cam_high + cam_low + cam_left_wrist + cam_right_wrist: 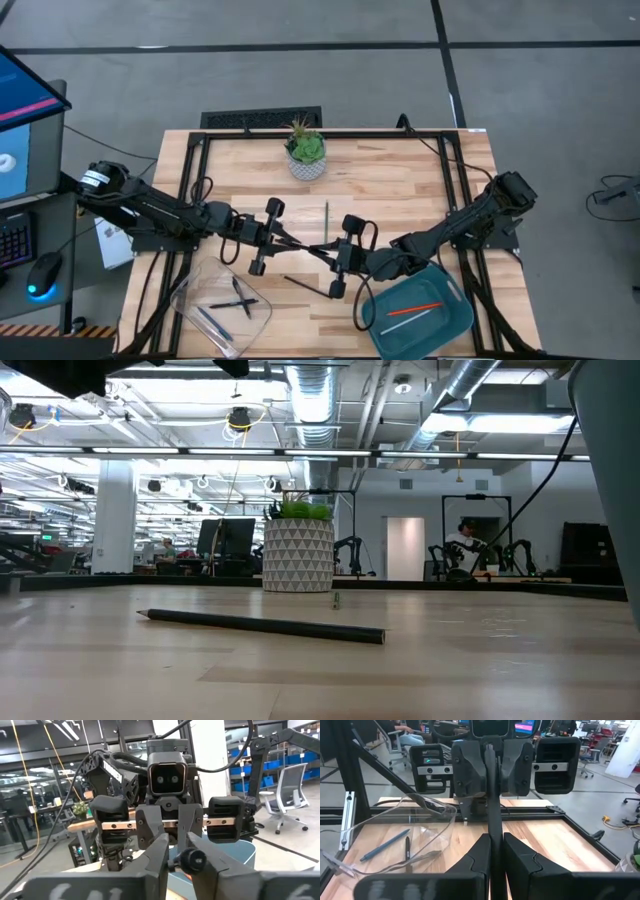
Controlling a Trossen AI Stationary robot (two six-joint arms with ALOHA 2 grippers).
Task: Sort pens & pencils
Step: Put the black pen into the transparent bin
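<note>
- The right pincer (495, 850) is closed on a black pen (493, 795), which stands straight out ahead of its fingertips.
- The left pincer (186, 857) faces it above the tabletop (400, 180), its fingers pressed against the pen's far, rounded end.
- The pen looks light, stiff and smooth, so it would likely swivel or slip under a loose grip.
- The best hold is probably across the barrel, well back from the tip.
- Another dark pencil (300, 285) lies just beside and below the pincers, and a green pencil (326, 213) lies beyond them.
</note>
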